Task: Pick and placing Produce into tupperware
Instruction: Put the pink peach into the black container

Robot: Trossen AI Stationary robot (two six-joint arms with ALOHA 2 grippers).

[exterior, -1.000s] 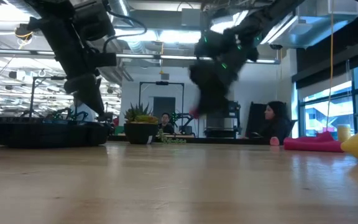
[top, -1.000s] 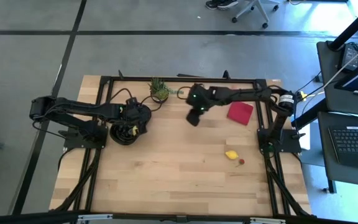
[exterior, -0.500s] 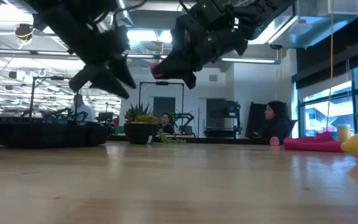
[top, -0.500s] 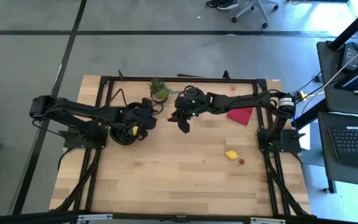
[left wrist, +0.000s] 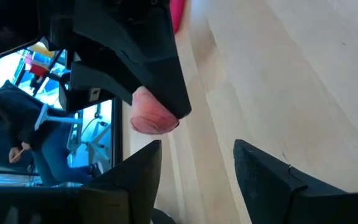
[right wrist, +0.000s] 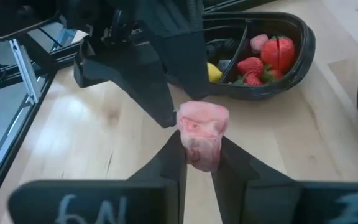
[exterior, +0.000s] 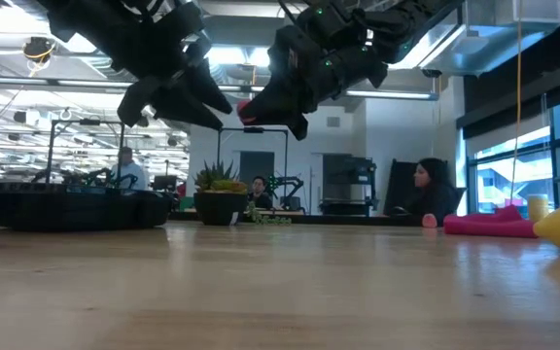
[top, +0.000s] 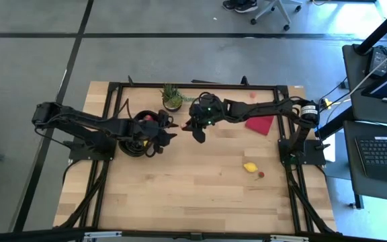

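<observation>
Right gripper [right wrist: 199,163] clamped on pink fruit [right wrist: 202,132], aloft at 3 o'clock of tupperware [right wrist: 294,59]; left gripper [left wrist: 194,162] agape alongside; best carried over rim before release.

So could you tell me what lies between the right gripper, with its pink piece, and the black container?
In the right wrist view, the open left gripper lies between the right gripper, shut on the pink piece, and the black container.
</observation>
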